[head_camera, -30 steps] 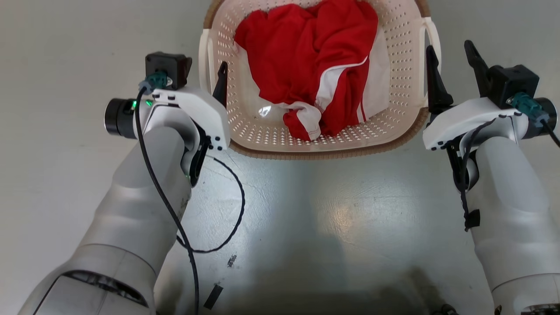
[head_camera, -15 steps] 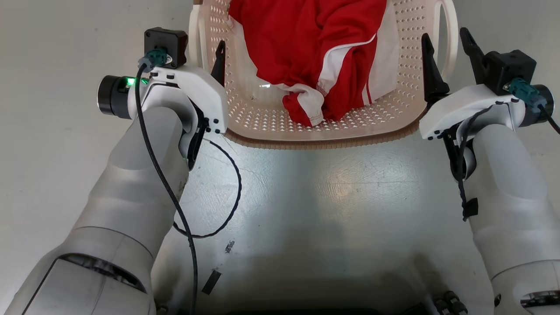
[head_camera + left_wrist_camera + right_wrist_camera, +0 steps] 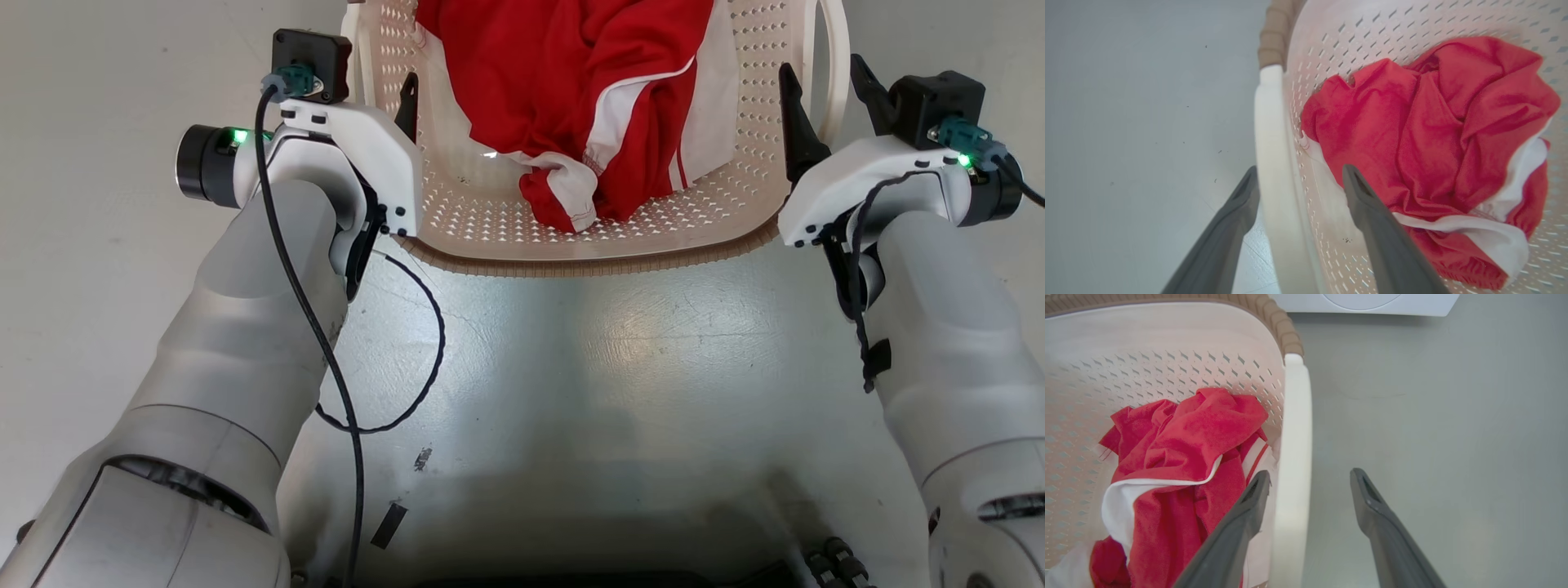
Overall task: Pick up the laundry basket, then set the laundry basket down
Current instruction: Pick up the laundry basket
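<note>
- We list one basket [image 3: 1147, 363]: cream, perforated, with a brown rim [image 3: 1276, 320] along its top.
- We note a white handle [image 3: 1295, 428] on its side, running from the rim down to the view's bottom edge.
- Inside we count one red garment [image 3: 1188, 441] with white trim, crumpled.
- Our right gripper [image 3: 1310, 473] has its jaws apart, straddling the handle. One finger [image 3: 1237, 531] is inside the basket and the other is over the grey floor [image 3: 1445, 428], clear of the handle.
- We cannot tell whether the inner finger touches the handle.
- A white appliance [image 3: 1372, 304] sits at the top edge.

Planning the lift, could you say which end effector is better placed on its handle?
Right end effector, marginally: open astride its laundry basket handle, more centred than the left end effector is.
</note>
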Tool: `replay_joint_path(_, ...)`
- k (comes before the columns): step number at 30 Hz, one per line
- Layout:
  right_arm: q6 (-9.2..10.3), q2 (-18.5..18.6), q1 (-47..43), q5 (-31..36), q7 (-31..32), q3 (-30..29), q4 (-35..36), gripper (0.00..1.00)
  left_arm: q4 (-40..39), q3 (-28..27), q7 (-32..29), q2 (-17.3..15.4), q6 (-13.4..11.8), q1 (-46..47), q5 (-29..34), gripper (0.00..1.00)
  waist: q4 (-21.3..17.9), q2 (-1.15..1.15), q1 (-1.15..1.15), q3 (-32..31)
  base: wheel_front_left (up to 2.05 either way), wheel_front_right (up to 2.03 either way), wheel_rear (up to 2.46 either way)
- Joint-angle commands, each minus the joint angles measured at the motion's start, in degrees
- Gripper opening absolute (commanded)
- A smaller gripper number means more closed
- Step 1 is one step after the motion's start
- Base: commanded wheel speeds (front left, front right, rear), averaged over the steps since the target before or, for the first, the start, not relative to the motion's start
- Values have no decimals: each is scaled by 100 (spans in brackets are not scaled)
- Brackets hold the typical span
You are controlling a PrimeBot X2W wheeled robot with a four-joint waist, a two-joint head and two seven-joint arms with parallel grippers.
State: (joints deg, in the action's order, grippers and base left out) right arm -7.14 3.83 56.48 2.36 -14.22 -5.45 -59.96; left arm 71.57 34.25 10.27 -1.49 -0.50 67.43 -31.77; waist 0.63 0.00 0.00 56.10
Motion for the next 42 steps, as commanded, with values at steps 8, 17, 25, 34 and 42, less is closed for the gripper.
replay_joint_path(8, -35, -95, 353, -6, -46, 81, -755, 100, 41, 107, -157, -139, -52, 59, -127, 100, -25, 0, 0, -31, 0, 0, 0)
replay_joint_path(17, -35, -95, 547, -99, -59, 172, -1102, 100, 89, 234, -156, -139, -78, 113, -211, 100, -15, 0, 0, -57, 0, 0, 0)
replay_joint_path(25, -35, -95, 591, -258, -71, 330, -1217, 100, 103, 357, -160, -139, -97, 92, -338, 100, 1, 0, 0, -75, 0, 0, 0)
replay_joint_path(34, -35, -95, 605, -388, -75, 272, -1264, 0, 109, 545, -8, -139, -180, 110, -312, 0, 1, 0, 0, -60, 0, 0, 0)
replay_joint_path(42, -35, -95, 466, -472, -65, 393, -1347, 0, 81, 666, -61, -139, -192, -25, -470, 0, 22, 0, 0, -199, 0, 0, 0)
